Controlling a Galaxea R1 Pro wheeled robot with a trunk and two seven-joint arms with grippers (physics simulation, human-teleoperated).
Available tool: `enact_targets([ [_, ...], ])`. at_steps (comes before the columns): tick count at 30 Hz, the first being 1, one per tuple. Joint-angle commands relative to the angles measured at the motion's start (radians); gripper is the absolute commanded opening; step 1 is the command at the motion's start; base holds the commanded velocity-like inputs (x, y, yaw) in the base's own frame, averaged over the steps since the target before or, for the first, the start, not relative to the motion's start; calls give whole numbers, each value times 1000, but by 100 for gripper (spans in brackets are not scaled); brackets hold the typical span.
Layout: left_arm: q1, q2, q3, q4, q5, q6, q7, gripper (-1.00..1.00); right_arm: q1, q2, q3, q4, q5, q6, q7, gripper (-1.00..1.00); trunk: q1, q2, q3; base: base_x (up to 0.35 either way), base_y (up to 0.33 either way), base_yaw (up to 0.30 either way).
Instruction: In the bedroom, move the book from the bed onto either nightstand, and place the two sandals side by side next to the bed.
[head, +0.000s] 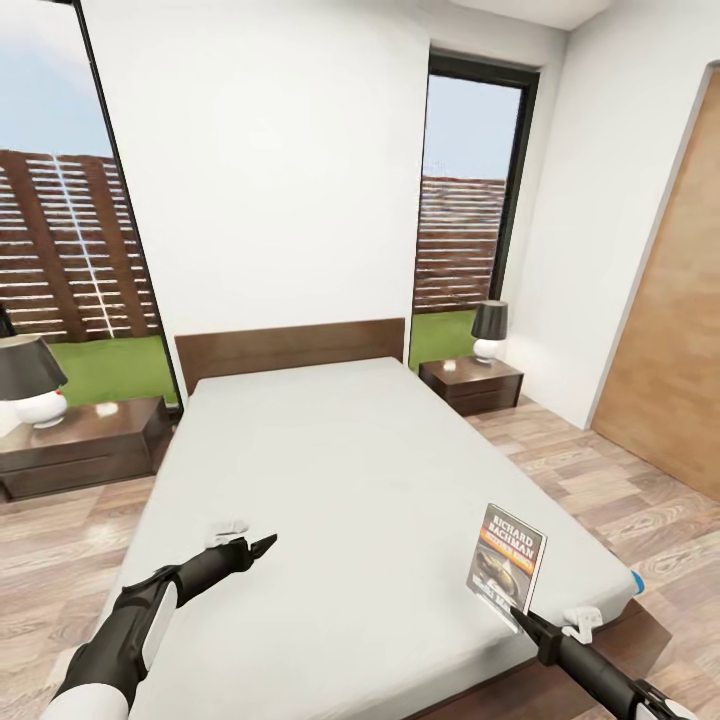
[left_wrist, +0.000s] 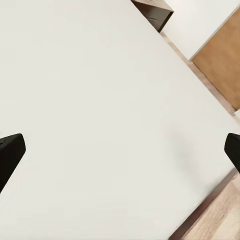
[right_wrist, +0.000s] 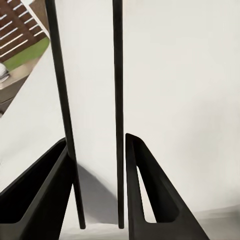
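Observation:
The book (head: 508, 555), with "Richard Bachman" lettering and an orange band, stands upright just above the near right part of the bed (head: 360, 460). My right gripper (head: 520, 617) is shut on its lower edge. In the right wrist view the book (right_wrist: 95, 100) runs edge-on between the two fingers (right_wrist: 145, 190). My left gripper (head: 262, 546) hovers open over the near left of the mattress (left_wrist: 100, 100), with its fingertips (left_wrist: 10, 150) wide apart. One nightstand (head: 90, 445) stands left of the headboard, the other (head: 472, 382) right of it. A small blue sliver (head: 637, 580) peeks out at the bed's near right corner; otherwise the sandals are hidden.
A lamp with a dark shade (head: 30, 380) stands on the left nightstand and another (head: 489, 330) on the right one. A brown wooden door (head: 670, 350) fills the right wall. Wood-plank floor (head: 600, 480) runs along both sides of the bed. Tall windows flank the headboard.

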Motion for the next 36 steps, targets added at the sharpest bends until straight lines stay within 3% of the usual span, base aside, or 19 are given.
enact_targets([
  [1, -1, -1, 3, -1, 0, 8, -6, 100, -1, -1, 8, 2, -8, -5, 2, -100, -4, 6, 2, 0, 0, 0],
  [23, -1, -1, 3, 0, 0, 8, -5, 100, -1, 1, 9, 2, -8, -6, 2, -100, -88, 160, 71, 0, 0, 0],
  [36, -1, -1, 6, 0, 2, 10, -4, 100, -1, 1, 9, 2, -7, -7, 2, -100, -88, 160, 71, -2, 0, 0],
])
